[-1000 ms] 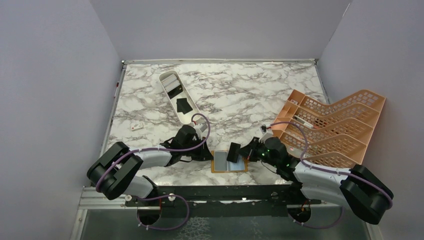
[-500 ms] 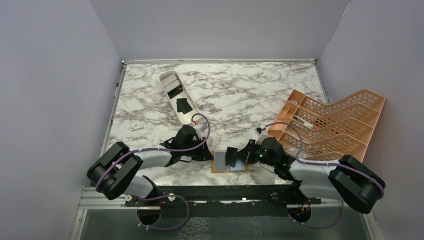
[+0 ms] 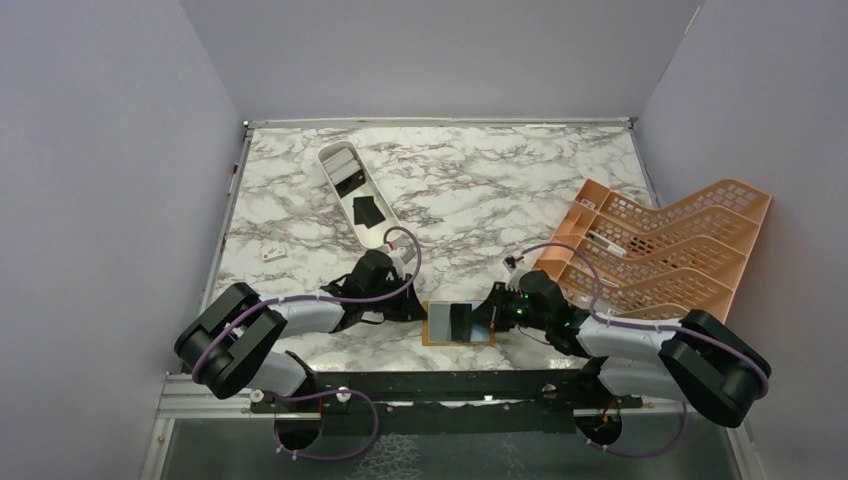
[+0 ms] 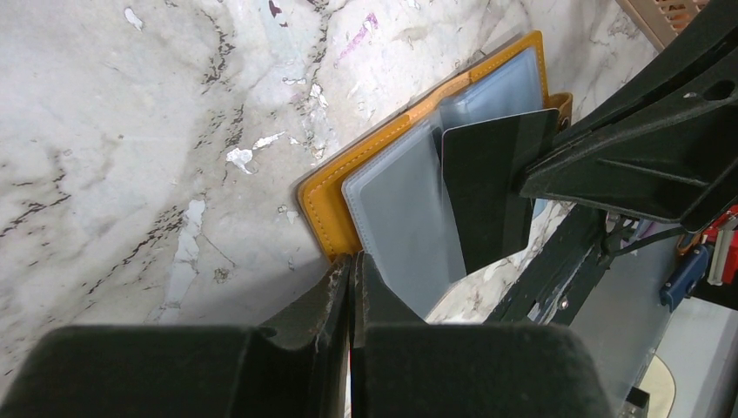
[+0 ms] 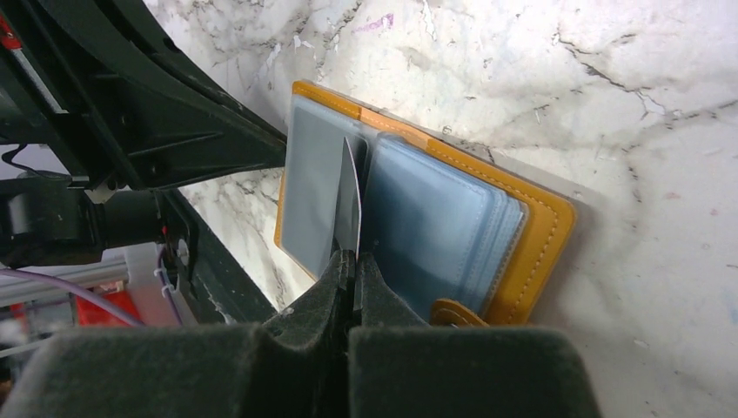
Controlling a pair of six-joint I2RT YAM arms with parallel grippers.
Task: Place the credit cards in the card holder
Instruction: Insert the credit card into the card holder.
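The orange card holder (image 3: 482, 340) lies open near the table's front edge, its clear sleeves facing up (image 4: 326, 209) (image 5: 540, 244). My left gripper (image 3: 417, 311) (image 4: 352, 259) is shut on the holder's left edge, at the sleeve's corner. My right gripper (image 3: 484, 319) (image 5: 350, 257) is shut on a black credit card (image 3: 461, 320) (image 4: 487, 187). This card shows edge-on in the right wrist view (image 5: 351, 205), at the holder's middle fold. More credit cards, black (image 3: 366, 211) and grey (image 3: 341, 161), lie in the white oval tray (image 3: 383, 238).
A large orange lattice rack (image 3: 660, 255) stands to the right, close behind my right arm. A small white object (image 3: 272, 253) lies at the left. The black frame rail (image 3: 430, 385) runs just in front of the holder.
My right gripper has moved lower and slightly toward the table's front edge, bringing the black card down over the holder's middle. The left gripper has stayed put.
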